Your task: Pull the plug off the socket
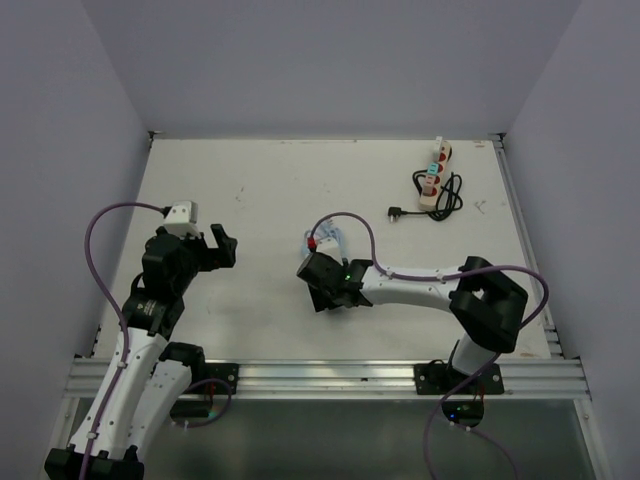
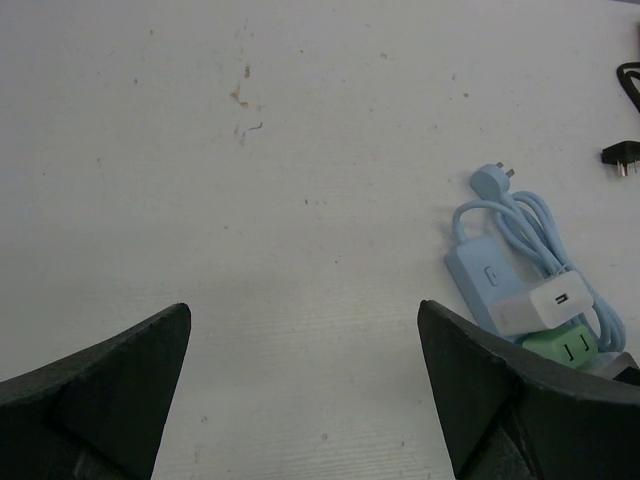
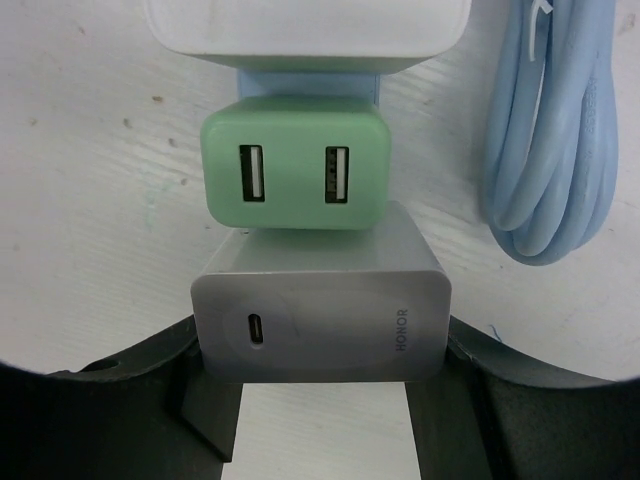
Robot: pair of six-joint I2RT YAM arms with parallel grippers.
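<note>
— Where's the plug it's after?
— The grey plug (image 3: 320, 320), at the end of the blue strip (image 2: 482, 272) nearest the right arm, mid-tabletop (image 1: 260, 200). The right jaws are about half closed and pressed on its two sides. That plug is all they hold.
— And the left?
— Left jaws gaping as wide as they go, holding nothing, hanging over bare tabletop well to the left of the strip.
— So nothing pins the strip down.
— That's my worry. It lies loose. If the pins sit tight, I'd guess a pull lifts or drags the whole strip along with the plug rather than parting them.
— Anything else?
— The green plug (image 3: 296, 175) stands right up against the grey one, with the white plug (image 3: 305, 25) just beyond it. A pull that tips that way could jam grey against green, or lever the green one loose too. A crooked pull might also bend the pins.
— The grip itself?
— Flat, smooth sides, and the jaws seem to have only the near part of the body. Under load it could slip out and the arm come away with nothing.
— The cord (image 3: 545, 150)?
— Coiled just right of the plugs, clear of the jaws as far as I can see. If the strip gets dragged, the coil goes with it and could snag.
</note>
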